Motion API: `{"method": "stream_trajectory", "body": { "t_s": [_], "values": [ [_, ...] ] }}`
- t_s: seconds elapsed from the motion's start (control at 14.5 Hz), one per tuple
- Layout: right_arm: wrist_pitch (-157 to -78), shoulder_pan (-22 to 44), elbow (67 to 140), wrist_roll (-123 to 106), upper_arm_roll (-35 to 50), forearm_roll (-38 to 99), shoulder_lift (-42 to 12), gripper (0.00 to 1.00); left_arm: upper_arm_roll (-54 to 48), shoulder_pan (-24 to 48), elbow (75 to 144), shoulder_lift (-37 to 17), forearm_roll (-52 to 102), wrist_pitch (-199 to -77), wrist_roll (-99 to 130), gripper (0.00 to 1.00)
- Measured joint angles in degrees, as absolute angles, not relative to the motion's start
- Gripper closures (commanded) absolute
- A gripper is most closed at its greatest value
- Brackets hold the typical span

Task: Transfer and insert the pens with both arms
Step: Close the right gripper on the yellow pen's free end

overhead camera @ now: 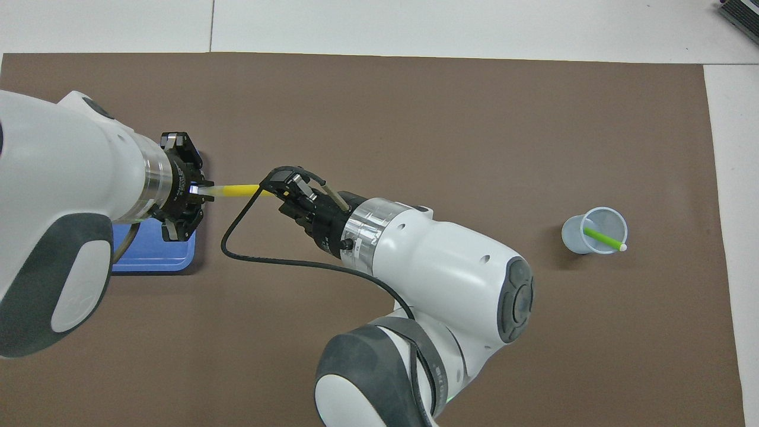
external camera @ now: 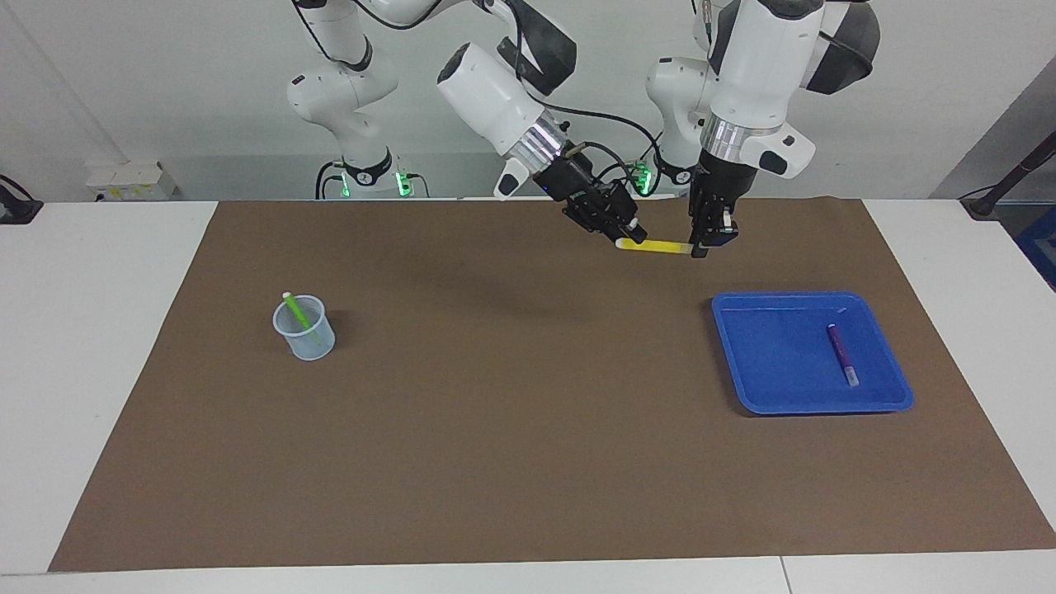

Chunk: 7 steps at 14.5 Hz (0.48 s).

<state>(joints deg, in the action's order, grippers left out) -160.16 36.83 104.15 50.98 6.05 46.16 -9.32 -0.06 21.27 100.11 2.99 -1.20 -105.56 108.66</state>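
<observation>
The yellow pen hangs level above the brown mat, held at one end. My left gripper points straight down and is shut on its whitish end. My right gripper comes in slanted and is still half open around its yellow end. The green pen leans in a clear cup toward the right arm's end of the table. The purple pen lies in a blue tray toward the left arm's end; the left arm hides it in the overhead view.
A brown mat covers most of the white table. My two arms' white bases with green lights stand at the robots' edge. A black cable loops off the right wrist over the mat.
</observation>
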Motion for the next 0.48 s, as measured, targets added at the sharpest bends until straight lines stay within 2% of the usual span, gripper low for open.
{"method": "stream_trajectory", "body": {
  "t_s": [0.21,0.35,0.48],
  "values": [
    [-160.2,36.7,104.1,51.0,5.9,46.2,-9.5,0.49,-0.1,21.3,100.1,3.0,-1.2,-105.6,108.7,1.0],
    [-160.2,36.6,104.0,51.0,5.9,46.2,-9.5,0.55,-0.1,21.3,100.1,3.0,-1.2,-105.6,108.7,1.0],
    [-160.2,36.6,104.0,51.0,5.9,46.2,-9.5,0.56,-0.1,21.3,100.1,3.0,-1.2,-105.6,108.7,1.0]
  ]
}}
